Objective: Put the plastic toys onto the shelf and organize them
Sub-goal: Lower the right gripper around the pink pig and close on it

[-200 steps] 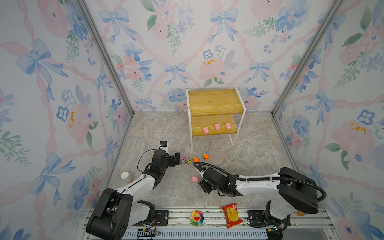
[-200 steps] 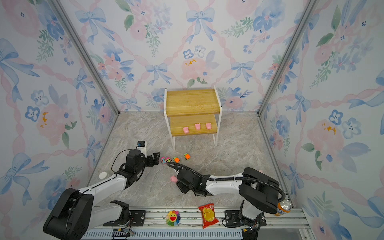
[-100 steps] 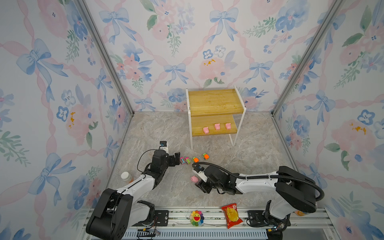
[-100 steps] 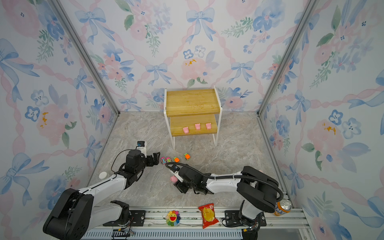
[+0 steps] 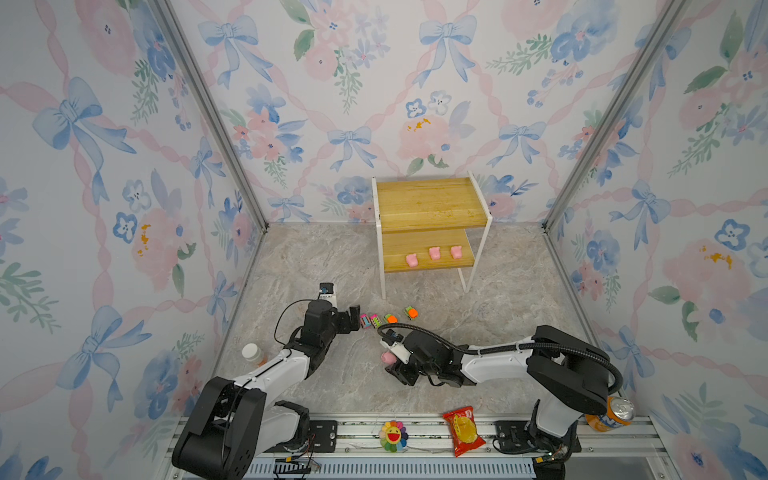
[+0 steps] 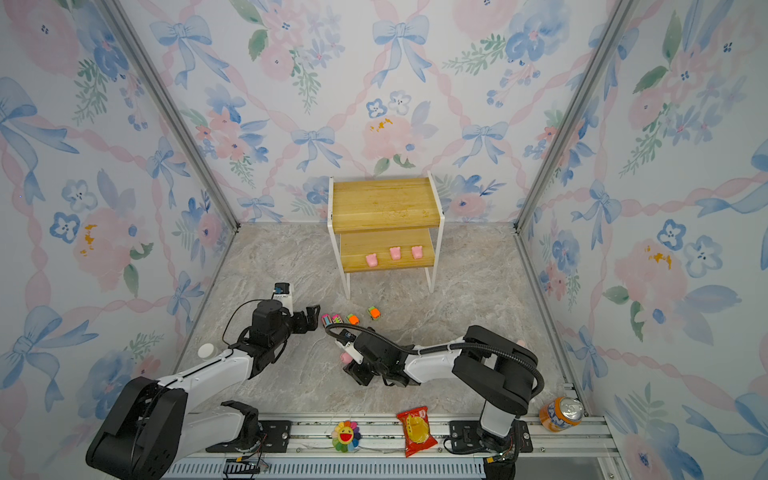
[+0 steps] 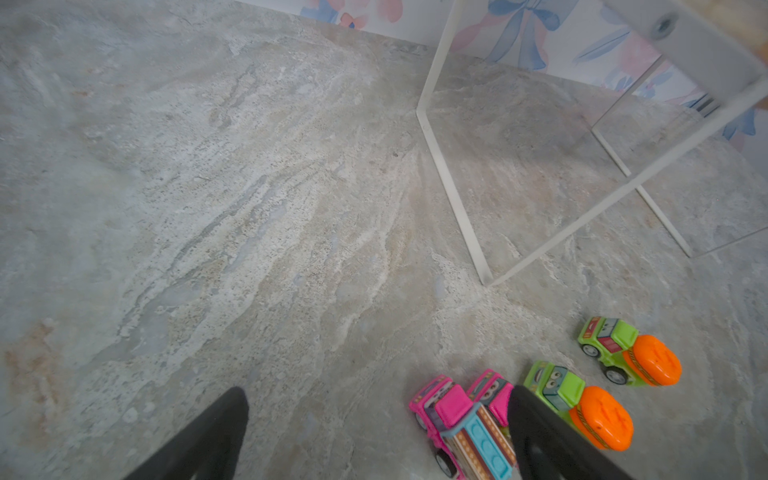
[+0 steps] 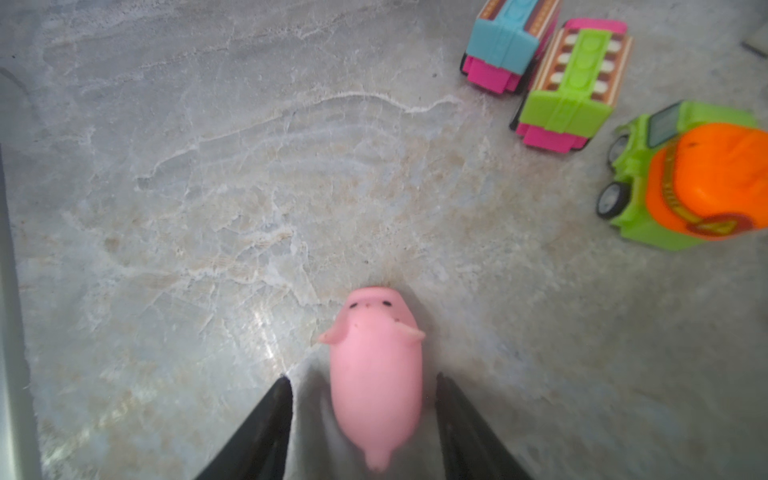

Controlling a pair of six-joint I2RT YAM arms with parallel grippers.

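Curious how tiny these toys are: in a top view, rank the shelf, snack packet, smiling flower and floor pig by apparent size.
1. shelf
2. snack packet
3. smiling flower
4. floor pig
The packet and flower lie nearer the camera, so they may look bigger than they are.

Left gripper (image 7: 378, 392) hangs low over the marbled worktop (image 7: 187, 187), black fingers (image 7: 544, 440) spread wide with bare stone and a pink-and-teal car between them. Four little cars are lined up by one finger: pink-and-teal car (image 7: 461, 432), second pink car (image 7: 490, 386), green car with an orange top (image 7: 582, 405), another green-and-orange car (image 7: 627, 357). That finger partly hides the middle two. The shelf's thin white frame (image 7: 451, 187) stands just beyond.
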